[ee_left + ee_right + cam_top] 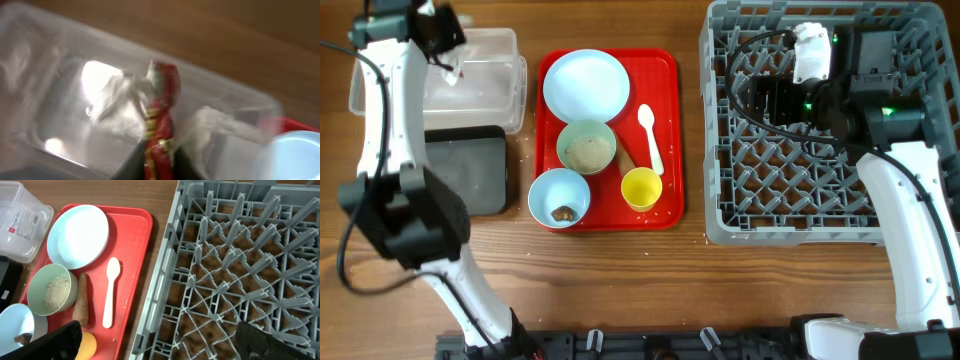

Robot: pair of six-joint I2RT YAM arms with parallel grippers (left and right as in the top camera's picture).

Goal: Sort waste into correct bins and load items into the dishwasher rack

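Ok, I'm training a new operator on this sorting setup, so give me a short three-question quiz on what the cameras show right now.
1. True or false: the right hand hangs open over the large grey pegged plastic rack.
2. What does the left hand grip above the clear rectangular plastic tub? A) a steel fork B) a crumpled white napkin with a red wrapper C) a green sponge
3. Fill in: the white rice-like crumbs lie in the pale ____ round bowl.
Key: 1 true; 2 B; 3 green.
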